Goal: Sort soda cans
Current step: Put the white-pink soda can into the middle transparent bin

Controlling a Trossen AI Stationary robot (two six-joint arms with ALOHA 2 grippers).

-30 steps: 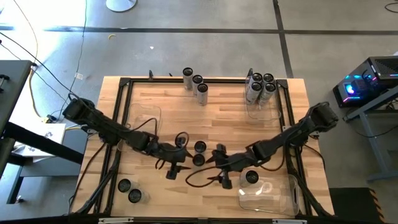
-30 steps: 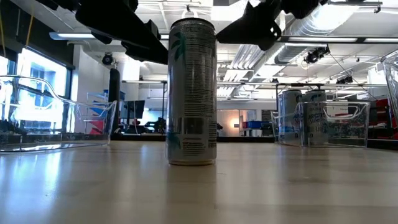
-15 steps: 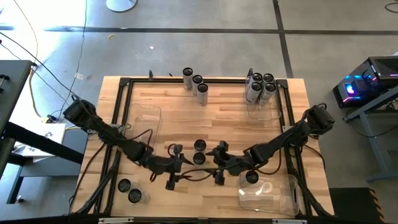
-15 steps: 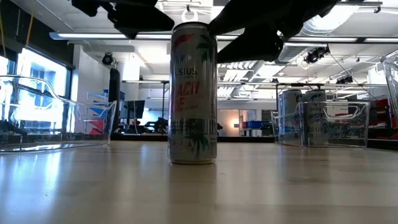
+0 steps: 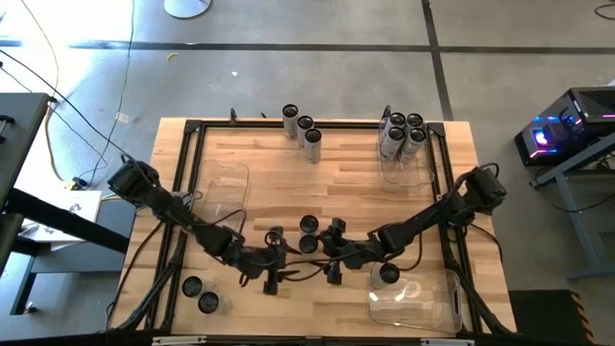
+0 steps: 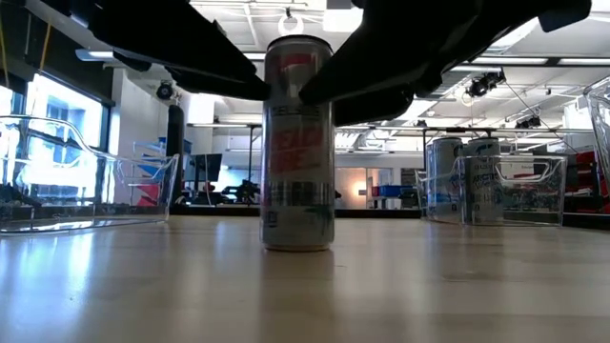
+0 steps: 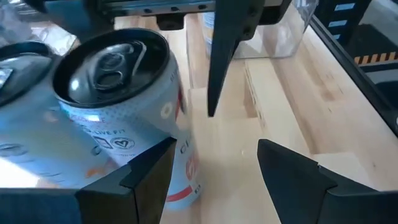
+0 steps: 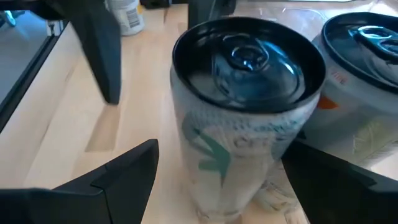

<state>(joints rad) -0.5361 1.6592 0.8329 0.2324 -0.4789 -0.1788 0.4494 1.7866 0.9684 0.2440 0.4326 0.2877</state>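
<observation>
Two soda cans stand upright mid-table: a near one and a far one. My left gripper comes from the left, open, with bare table between its fingers; the near can stands just beside its far finger. My right gripper comes from the right, open, its fingers on either side of the near can. In the low view both arms hang dark over the can. My left gripper's far finger stands right in front of the near can's side; whether it touches, I cannot tell. My right gripper's fingers flank the same can's upper wall; whether they touch it, I cannot tell.
Three cans stand at the far edge. Several more fill a clear bin at the far right. One can sits in the near right bin, two cans at the near left. A clear bin stands left.
Both grippers have come down and tipped further toward the table. The left one has also swung toward the near edge. In the low view the can shows a different side of its label, turned about its upright axis.
</observation>
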